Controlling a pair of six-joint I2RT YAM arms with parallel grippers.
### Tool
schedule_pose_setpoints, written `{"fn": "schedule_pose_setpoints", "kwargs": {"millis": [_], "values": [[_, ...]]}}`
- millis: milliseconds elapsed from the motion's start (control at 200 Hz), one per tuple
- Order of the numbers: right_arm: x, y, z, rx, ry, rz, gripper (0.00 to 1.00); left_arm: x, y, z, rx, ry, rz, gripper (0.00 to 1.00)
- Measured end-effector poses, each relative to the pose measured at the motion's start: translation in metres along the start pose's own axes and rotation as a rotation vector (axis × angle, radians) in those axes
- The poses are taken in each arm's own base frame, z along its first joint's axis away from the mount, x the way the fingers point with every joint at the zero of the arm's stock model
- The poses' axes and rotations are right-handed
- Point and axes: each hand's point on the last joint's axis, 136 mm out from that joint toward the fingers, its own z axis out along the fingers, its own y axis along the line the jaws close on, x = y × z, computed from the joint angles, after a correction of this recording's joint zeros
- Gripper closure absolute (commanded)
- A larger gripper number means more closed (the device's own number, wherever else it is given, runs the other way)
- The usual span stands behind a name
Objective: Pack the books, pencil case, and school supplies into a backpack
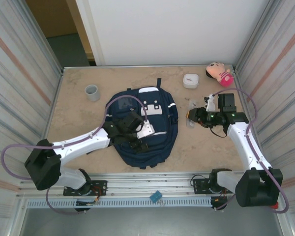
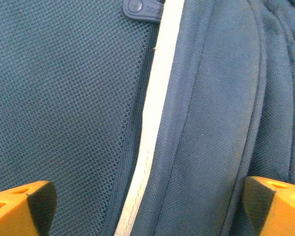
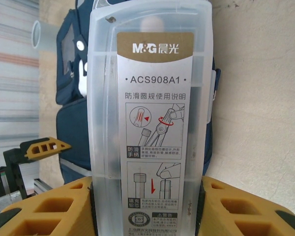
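Open lane between backpack (image 1: pixel 160 129) and cup (image 1: pixel 92 92), far left.

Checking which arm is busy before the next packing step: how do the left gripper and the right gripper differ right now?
The left gripper has its jaws wide open with nothing between them; the right gripper has its jaws shut on a clear plastic case. The left hangs close over the backpack; the right sits beside the backpack, over the bare table. Both have orange-yellow fingers.
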Motion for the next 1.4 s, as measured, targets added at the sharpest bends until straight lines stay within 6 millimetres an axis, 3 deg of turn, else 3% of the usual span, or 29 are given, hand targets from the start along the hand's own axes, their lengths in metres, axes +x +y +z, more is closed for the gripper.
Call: {"fn": "schedule_pose_setpoints", "kwargs": {"millis": [210, 296, 536, 732, 817, 1027, 1117, 1198, 1333, 1398], "values": [[0.004, -0.002, 0.006, 0.006, 0.028, 0.010, 0.62, 0.007, -0.013, -0.005, 0.048, -0.035, 0.027, 0.01], [0.006, -0.003, 0.009, 0.008, 0.041, 0.012, 0.62, 0.012, -0.014, -0.004, 0.046, -0.026, 0.027, 0.10], [0.009, -0.001, 0.012, 0.006, 0.056, 0.008, 0.63, 0.019, 0.011, -0.008, -0.101, 0.011, 0.018, 0.33], [0.008, -0.002, 0.012, 0.008, 0.055, 0.007, 0.64, -0.007, 0.035, -0.047, -0.224, -0.149, -0.015, 0.42], [0.008, -0.002, 0.012, 0.008, 0.055, 0.007, 0.64, -0.009, 0.045, -0.055, -0.257, -0.185, -0.043, 0.44], [0.008, -0.001, 0.012, 0.006, 0.053, 0.005, 0.64, 0.010, 0.040, -0.034, -0.226, -0.126, -0.060, 0.35], [0.008, -0.001, 0.012, 0.006, 0.052, 0.008, 0.65, 0.018, 0.035, -0.023, -0.197, -0.088, -0.056, 0.36], [0.008, -0.001, 0.012, 0.005, 0.053, 0.016, 0.65, 0.021, 0.032, -0.017, -0.184, -0.066, -0.048, 0.48], [0.007, -0.001, 0.013, 0.002, 0.055, 0.024, 0.65, 0.021, 0.026, -0.015, -0.161, -0.066, -0.046, 0.79], [0.007, 0.000, 0.013, -0.002, 0.055, 0.023, 0.66, 0.018, 0.024, -0.017, -0.148, -0.080, -0.059, 0.90]]}}
